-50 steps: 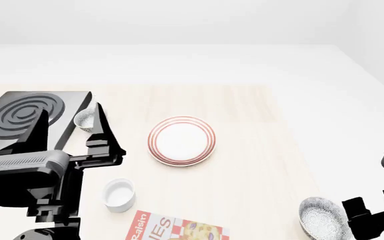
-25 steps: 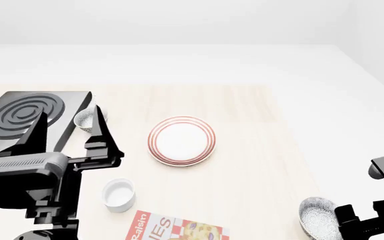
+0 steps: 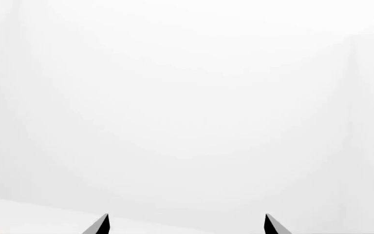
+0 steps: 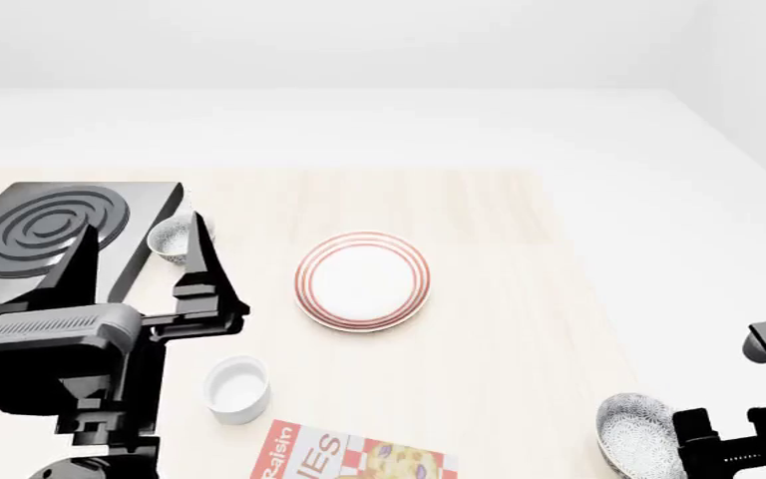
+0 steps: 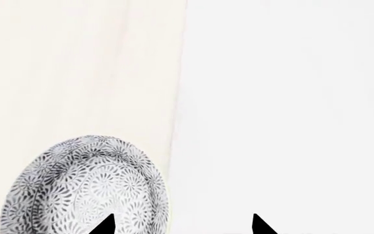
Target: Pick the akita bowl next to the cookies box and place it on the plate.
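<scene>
The akita bowl (image 4: 640,436), grey-and-white speckled, sits at the table's near right corner, to the right of the cookies box (image 4: 356,457). In the right wrist view the akita bowl (image 5: 83,190) lies close below my right gripper (image 5: 181,225), which is open. One fingertip is over the bowl's inside and the other is past its rim, beyond the table edge. In the head view the right gripper (image 4: 686,431) is beside the bowl. The plate (image 4: 362,280), white with red rings, lies mid-table. My left gripper (image 4: 144,225) is open and holds nothing; its wrist view shows only white background.
A second speckled bowl (image 4: 171,239) stands by the black stove (image 4: 51,235) at the left. A plain white cup (image 4: 238,389) sits just above the cookies box. The table's right edge (image 4: 582,299) runs close to the near bowl.
My right arm has dropped lower and nearer to the speckled bowl at the table's corner. The left arm shifted only slightly. The bowl has not moved.
</scene>
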You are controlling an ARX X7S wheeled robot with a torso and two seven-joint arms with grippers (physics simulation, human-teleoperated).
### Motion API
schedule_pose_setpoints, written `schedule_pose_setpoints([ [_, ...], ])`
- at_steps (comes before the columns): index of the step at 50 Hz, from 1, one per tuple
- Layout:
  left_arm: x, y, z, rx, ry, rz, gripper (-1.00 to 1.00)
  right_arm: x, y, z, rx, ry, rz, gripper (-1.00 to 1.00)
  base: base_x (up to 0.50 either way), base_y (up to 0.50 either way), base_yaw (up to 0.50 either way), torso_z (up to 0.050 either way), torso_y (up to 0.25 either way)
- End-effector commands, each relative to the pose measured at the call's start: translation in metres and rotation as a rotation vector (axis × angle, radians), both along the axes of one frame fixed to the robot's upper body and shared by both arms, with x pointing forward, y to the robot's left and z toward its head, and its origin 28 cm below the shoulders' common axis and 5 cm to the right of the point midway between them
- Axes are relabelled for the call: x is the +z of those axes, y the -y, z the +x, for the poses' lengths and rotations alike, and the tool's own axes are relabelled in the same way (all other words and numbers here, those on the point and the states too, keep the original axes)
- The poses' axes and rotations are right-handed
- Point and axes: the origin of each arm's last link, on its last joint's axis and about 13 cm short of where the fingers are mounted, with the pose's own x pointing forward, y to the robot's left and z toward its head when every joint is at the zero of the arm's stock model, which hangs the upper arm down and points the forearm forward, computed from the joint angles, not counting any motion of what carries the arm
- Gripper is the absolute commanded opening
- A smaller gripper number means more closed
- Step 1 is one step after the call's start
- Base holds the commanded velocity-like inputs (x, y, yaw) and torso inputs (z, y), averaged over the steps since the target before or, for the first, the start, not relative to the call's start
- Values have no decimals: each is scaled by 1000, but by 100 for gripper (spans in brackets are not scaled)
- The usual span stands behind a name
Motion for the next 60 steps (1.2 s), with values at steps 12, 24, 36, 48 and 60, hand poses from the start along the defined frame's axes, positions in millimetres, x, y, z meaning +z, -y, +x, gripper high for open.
schedule_pose_setpoints([
  [12, -3, -1, 0, 0, -5, 4, 100, -40, -3, 4, 48, -126, 53, 100, 0, 0, 0, 0, 0],
  [24, -3, -2, -2, 3, -4, 6, 100, -55, 4, 3, 32, -129, 41, -100, 0, 0, 0, 0, 0],
  [36, -1, -2, -1, 3, -3, 9, 100, -36, -2, 10, 84, -63, 7, -100, 0, 0, 0, 0, 0],
  [48, 0, 0, -1, -1, 2, 11, 100, 35, -30, 6, 238, 77, -50, -100, 0, 0, 0, 0, 0],
  [60, -1, 0, 0, 0, -1, 8, 100, 77, -46, 31, 308, 183, -98, -100, 0, 0, 0, 0, 0],
])
